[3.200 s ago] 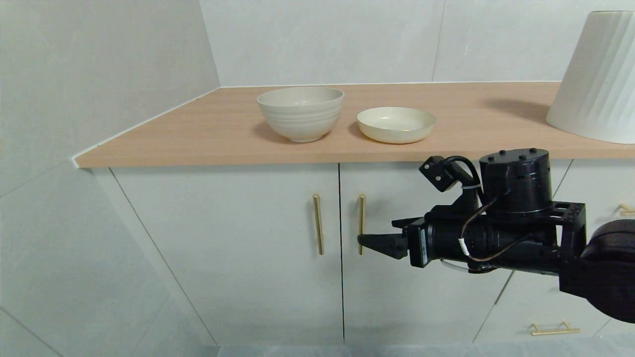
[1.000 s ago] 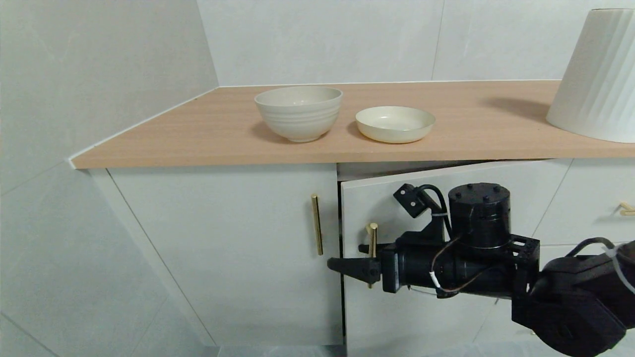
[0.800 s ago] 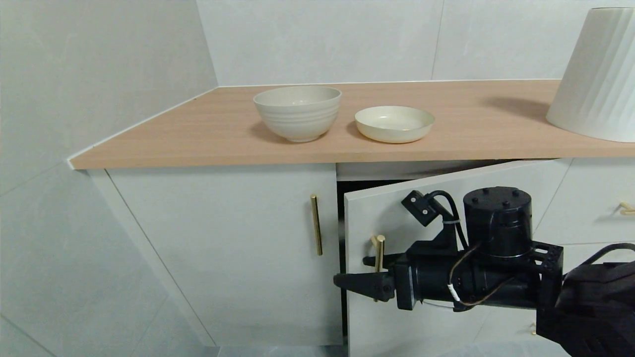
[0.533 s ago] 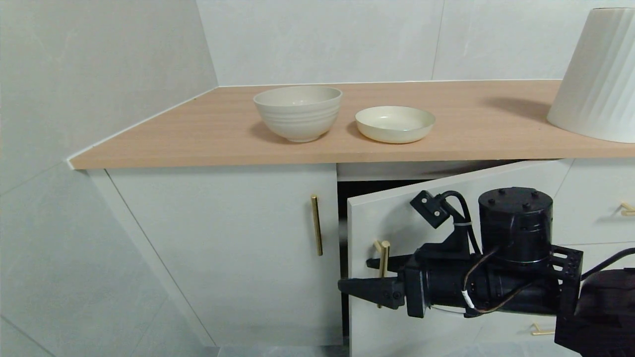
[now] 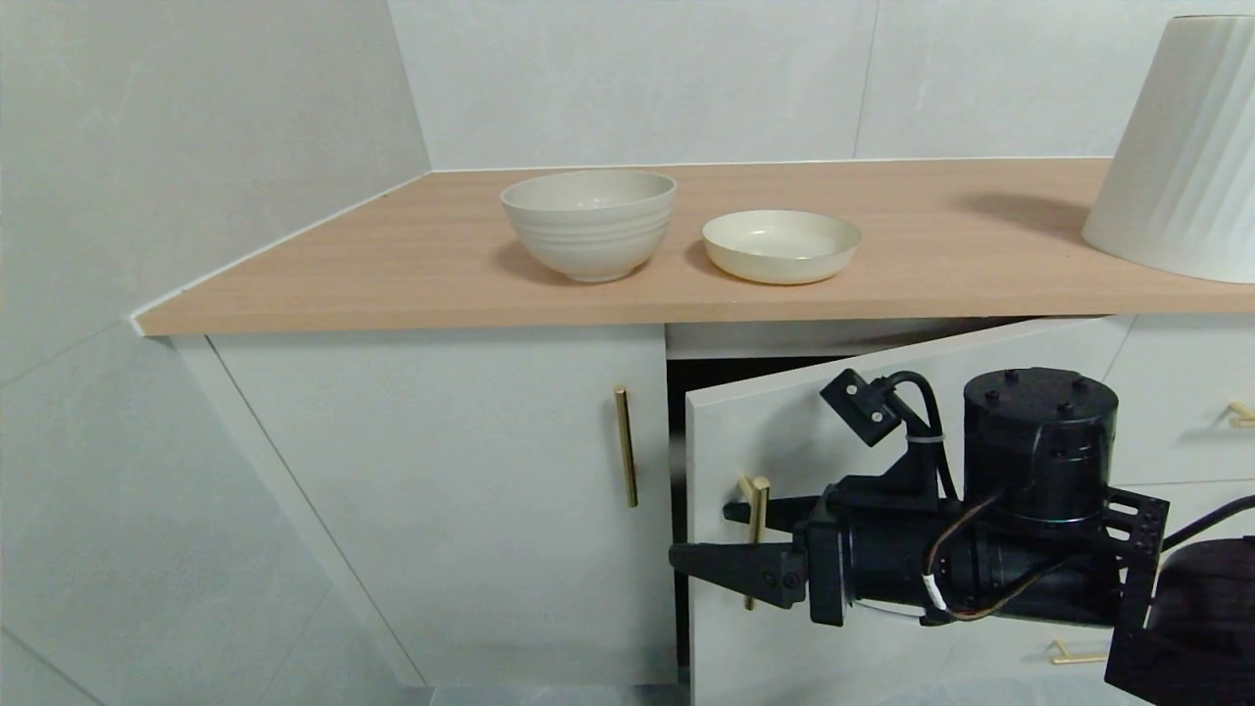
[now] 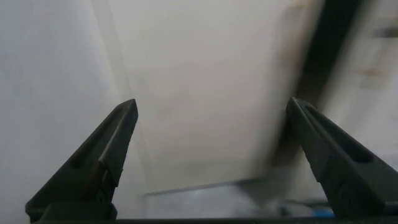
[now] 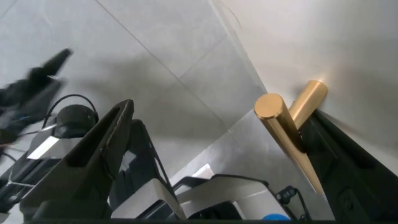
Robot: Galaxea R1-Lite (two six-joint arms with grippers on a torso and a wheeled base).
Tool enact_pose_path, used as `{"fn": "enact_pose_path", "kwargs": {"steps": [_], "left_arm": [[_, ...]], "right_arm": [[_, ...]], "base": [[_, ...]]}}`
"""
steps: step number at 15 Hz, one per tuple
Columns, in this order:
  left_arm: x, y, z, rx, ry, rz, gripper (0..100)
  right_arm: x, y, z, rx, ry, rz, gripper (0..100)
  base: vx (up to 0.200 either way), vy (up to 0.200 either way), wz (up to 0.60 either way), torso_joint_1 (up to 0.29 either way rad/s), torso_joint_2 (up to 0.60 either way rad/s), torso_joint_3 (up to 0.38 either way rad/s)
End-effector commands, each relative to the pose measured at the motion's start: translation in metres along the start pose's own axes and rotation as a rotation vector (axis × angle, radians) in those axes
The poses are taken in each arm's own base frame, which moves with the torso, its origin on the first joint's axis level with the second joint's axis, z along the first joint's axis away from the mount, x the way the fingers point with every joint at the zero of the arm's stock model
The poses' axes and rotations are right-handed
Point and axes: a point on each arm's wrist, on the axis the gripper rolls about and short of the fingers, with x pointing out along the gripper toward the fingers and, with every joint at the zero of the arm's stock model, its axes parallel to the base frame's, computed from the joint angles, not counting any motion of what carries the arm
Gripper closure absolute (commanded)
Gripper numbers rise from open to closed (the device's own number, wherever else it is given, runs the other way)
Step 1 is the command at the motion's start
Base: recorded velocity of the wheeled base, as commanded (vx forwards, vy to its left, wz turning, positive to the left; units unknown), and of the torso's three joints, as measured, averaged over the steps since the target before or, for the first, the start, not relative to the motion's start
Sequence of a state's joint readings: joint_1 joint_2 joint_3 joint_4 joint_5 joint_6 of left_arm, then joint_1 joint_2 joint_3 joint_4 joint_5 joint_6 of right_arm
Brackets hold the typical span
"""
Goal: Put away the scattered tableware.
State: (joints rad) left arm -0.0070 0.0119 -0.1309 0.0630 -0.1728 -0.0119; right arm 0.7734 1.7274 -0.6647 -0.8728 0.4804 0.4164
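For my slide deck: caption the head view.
Right pincer straddles the handle of the ajar door; bowl and dish sit on the counter.

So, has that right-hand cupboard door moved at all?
Yes. The right cabinet door was flush with the closed left door; now it has swung out, leaving a dark gap between them.

I see a deep, off-white bowl [image 5: 588,224] with ribbed sides standing upright on the wooden counter [image 5: 392,279], in the upper middle of the frame. Just right of it, near but not touching, a shallow cream dish [image 5: 781,245] sits flat, rim up.
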Motion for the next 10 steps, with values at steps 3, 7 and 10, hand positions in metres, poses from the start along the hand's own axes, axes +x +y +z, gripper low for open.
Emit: {"fn": "enact_pose_path", "kwargs": {"steps": [3,7,10], "left_arm": [[0.029,-0.001,0.071,-0.077,0.237,-0.274,0],[0.108,0.006,0.103,-0.173,0.411,-0.483,0],[0.150,0.006,0.095,-0.207,0.488,-0.568,0]], "right_arm": [[0.003,-0.002,-0.001,-0.005,-0.009,0.000,0],[0.003,-0.002,-0.002,-0.004,-0.010,0.000,0],[0.002,-0.002,-0.001,-0.005,-0.011,0.001,0]], "base": [[0.000,0.000,0.00,0.000,0.00,0.000],[0.000,0.000,0.00,0.000,0.00,0.000],[0.000,0.000,0.00,0.000,0.00,0.000]]}}
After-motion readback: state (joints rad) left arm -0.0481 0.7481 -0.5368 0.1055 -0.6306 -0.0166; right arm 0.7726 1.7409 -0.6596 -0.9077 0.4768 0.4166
